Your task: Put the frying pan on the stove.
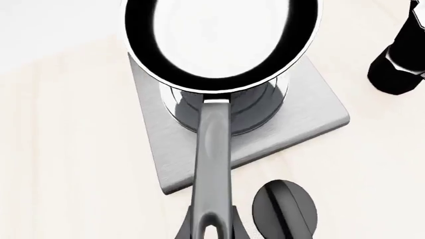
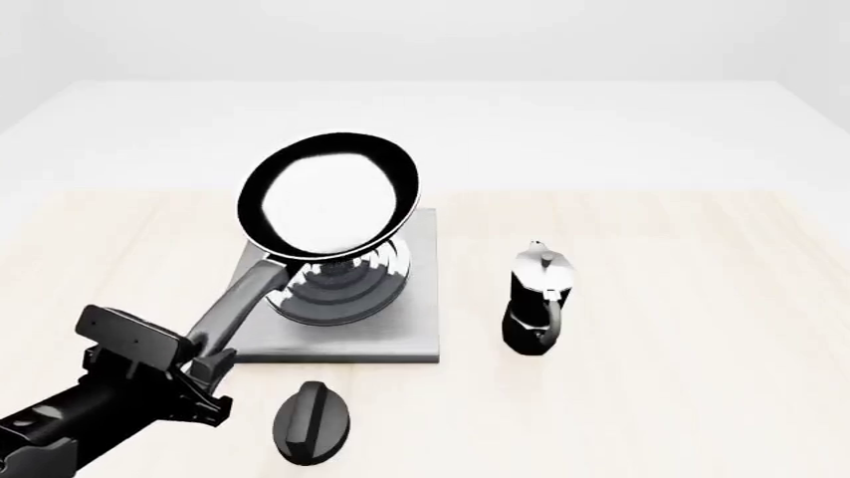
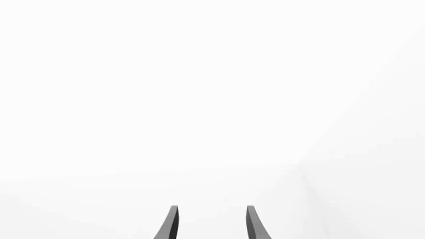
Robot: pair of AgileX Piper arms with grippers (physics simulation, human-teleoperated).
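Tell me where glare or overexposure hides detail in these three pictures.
Front view: the frying pan interior reflects pure white, but the stove burner stays dark grey. Left wrist view: same white glare inside the pan; edges stay sharp. Right wrist view: almost fully washed out, only the open right gripper fingertips are distinct.

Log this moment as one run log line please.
left end effector: shut on frying pan handle | pan: held over stove, tilted | right end effector: open, empty | moka pot, knob: on table

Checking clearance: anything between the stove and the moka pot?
Nothing: bare wooden tabletop separates the stove from the moka pot in the front view.
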